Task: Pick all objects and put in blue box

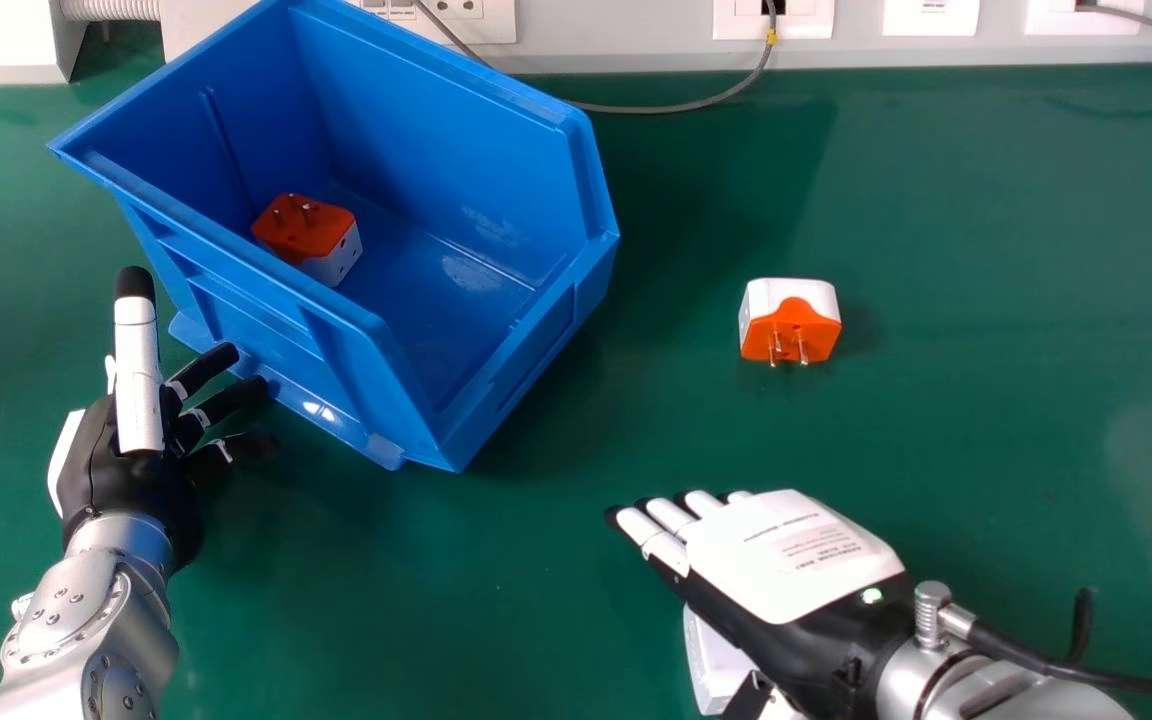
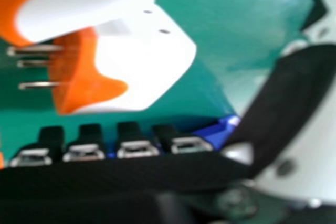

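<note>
with fingers (image 1: 648,532) straight and unclamped on right hand (image 1: 786,560), apart on left hand (image 1: 126,470); already in blue box (image 1: 436,120), one adapter (image 1: 301,232); left to gather, another adapter (image 1: 792,327) on bench (image 1: 986,450) and two close adapters (image 2: 142,72), perhaps including it.

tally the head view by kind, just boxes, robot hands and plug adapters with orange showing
Boxes, the blue box: 1
Robot hands, left hand and right hand: 2
Plug adapters with orange showing, one white and orange adapter inside the box, another adapter on the table: 2
Total: 5
</note>
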{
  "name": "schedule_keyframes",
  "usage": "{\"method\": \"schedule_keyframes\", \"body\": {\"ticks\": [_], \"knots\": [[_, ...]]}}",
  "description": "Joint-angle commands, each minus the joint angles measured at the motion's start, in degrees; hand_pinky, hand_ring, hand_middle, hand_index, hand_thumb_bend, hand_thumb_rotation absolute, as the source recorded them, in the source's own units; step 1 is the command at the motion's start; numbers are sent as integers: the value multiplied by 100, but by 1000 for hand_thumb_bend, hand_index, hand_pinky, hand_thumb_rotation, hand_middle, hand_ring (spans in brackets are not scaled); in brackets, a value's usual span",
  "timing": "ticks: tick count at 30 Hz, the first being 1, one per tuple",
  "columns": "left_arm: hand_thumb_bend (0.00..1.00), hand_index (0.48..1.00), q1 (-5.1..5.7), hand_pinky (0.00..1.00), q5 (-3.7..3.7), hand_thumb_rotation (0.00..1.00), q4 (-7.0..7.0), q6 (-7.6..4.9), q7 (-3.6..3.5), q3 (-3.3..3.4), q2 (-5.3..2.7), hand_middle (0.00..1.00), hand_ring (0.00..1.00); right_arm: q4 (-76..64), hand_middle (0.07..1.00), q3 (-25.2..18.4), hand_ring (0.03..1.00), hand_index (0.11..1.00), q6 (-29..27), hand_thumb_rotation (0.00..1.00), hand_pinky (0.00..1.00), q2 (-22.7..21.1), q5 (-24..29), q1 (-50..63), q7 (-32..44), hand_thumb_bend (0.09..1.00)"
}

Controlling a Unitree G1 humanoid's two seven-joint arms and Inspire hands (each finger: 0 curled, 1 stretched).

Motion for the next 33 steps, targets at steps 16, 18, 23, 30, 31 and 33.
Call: {"method": "schedule_keyframes", "body": {"ticks": [16,18,23,30,31,33], "knots": [[868,884,96,641,-3,935,79,142,9,24,-3,827,725,340,998,208,988,991,36,256,912,300,-1095,21,-1029,979],[868,885,98,641,-1,935,76,139,16,17,-3,828,726,427,978,228,944,957,-26,164,800,243,-1166,24,-1261,865],[868,885,101,640,27,935,94,113,44,-1,-6,828,727,474,946,197,890,913,-129,105,700,158,-1110,33,-1438,778],[868,885,99,640,10,935,99,113,19,8,-2,826,726,434,798,8,714,739,-17,58,541,417,-482,120,-1399,650],[868,885,94,640,8,935,109,110,12,9,-1,826,726,434,798,-29,714,739,-29,58,541,450,-349,148,-1438,650],[868,885,106,639,0,935,69,132,13,7,-5,825,726,429,737,-78,661,689,-86,47,500,464,-138,186,-1528,625]]}}
